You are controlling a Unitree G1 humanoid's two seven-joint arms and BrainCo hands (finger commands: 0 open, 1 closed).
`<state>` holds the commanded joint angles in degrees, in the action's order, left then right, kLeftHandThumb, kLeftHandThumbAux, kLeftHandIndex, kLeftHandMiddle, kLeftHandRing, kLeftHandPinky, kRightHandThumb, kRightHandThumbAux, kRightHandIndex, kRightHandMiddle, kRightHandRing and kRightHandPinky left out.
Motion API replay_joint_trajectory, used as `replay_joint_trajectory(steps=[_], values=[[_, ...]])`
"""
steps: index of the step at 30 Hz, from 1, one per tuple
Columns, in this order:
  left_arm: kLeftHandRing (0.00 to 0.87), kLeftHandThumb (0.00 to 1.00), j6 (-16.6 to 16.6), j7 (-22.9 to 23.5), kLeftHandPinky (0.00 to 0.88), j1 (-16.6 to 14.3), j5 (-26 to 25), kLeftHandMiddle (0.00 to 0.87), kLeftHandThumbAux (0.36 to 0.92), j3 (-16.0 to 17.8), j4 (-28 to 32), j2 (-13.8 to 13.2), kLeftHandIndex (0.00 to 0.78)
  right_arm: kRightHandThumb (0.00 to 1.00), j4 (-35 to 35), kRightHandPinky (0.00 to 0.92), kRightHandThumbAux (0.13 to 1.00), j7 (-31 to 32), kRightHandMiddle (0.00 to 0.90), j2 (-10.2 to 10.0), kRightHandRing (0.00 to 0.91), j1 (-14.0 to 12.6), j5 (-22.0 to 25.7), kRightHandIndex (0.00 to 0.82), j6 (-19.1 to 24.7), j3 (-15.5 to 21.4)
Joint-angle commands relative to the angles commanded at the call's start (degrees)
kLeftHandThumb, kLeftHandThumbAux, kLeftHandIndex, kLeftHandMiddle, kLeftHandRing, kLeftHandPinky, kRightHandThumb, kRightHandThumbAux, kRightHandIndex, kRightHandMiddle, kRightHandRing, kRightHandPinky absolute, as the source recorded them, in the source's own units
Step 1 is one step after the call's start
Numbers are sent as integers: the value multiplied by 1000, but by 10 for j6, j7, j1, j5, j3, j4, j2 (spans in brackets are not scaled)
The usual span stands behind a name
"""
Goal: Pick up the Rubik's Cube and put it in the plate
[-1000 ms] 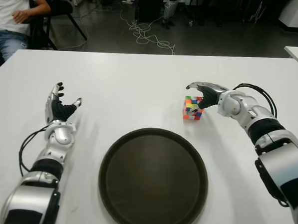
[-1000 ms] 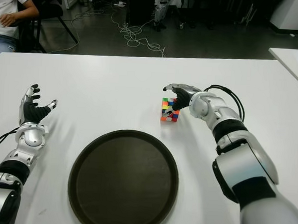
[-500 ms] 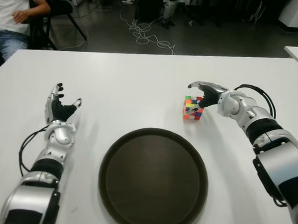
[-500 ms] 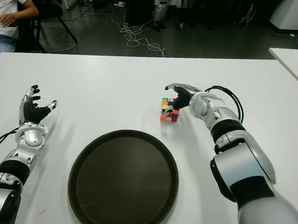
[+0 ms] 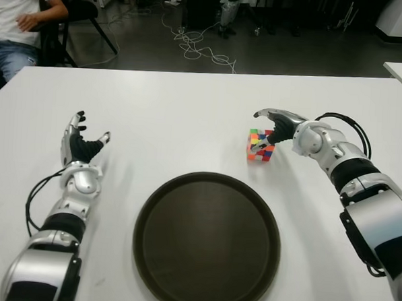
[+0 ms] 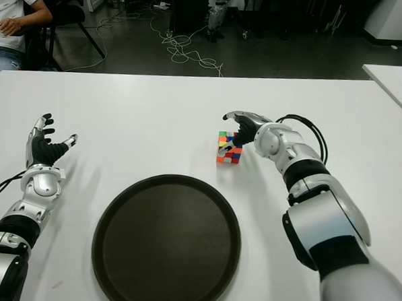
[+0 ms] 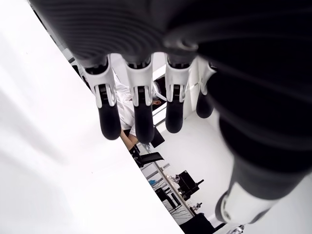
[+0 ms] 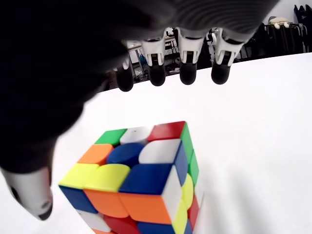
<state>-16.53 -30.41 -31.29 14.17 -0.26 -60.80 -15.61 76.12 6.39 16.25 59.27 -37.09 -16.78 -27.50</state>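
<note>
Right wrist view: our right hand (image 8: 146,97) arches wide over the Rubik's Cube (image 8: 139,178).
Nothing gripped yet; the plate (image 5: 206,242) waits nearby on the bench (image 5: 189,116).

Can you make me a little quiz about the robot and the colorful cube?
1. True or false: the Rubik's Cube lies in the plate.
2. Which robot hand is beside the cube? A. left robot hand B. right robot hand
3. What colour is the table?

Key:
1. False; it sits on the table beyond the plate.
2. B, with open fingers reaching over it.
3. White.
</note>
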Motion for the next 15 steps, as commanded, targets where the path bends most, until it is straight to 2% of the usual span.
replay_joint_trajectory(steps=[9,15], values=[[183,195,0,-2,202,0,5,179,767,-3,-1,-2,104,0,0,0,671,23,0,2,0,-3,12,0,-7,11],[185,204,-5,2,210,2,1,179,770,0,-1,-2,109,0,-1,0,709,34,0,2,0,-4,17,0,-10,13]])
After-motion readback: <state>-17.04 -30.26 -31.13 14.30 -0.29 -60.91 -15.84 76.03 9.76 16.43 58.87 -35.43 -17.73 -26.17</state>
